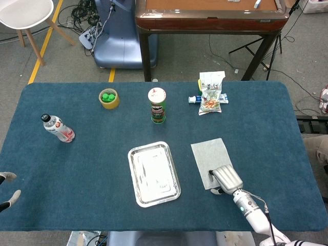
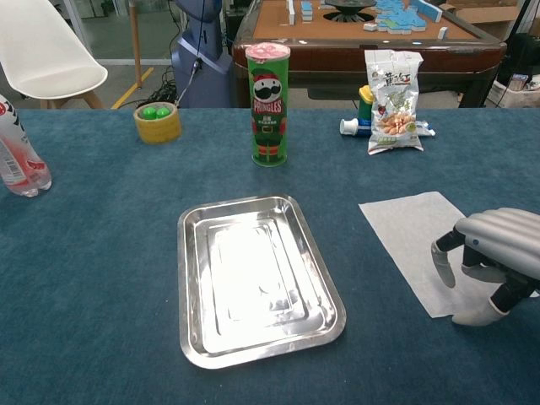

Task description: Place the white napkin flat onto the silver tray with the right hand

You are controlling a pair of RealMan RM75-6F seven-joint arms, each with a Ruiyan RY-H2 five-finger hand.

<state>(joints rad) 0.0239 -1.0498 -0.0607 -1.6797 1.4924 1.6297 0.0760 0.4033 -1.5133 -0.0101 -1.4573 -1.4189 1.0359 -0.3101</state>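
The right hand (image 1: 225,179) hangs over the near right corner of the napkin (image 1: 209,160), palm down, fingers (image 2: 442,263) curved downward and apart from the thumb, with nothing between them. Whether any fingertip touches the paper cannot be told from either view; in the chest view the hand (image 2: 489,257) looks just above or barely on the sheet's near edge.

From the hand the napkin (image 2: 418,240) runs away and slightly left, toward the far side of the table (image 1: 77,164). Its long axis goes near to far, tilted a little, and it lies flat on the cloth. The tray (image 1: 153,173) lies to the hand's left, just beside the napkin with a strip of bare cloth between them, and its long axis runs much the same way. So the carry should be a short sideways move to the left with almost no turning.

The left hand (image 1: 9,190) sits at the table's far left edge, fingers spread and empty, well apart from both things, so the right hand is much the nearer.

The pinch looks the harder part: a thin sheet flat on cloth gives the fingers little to catch.
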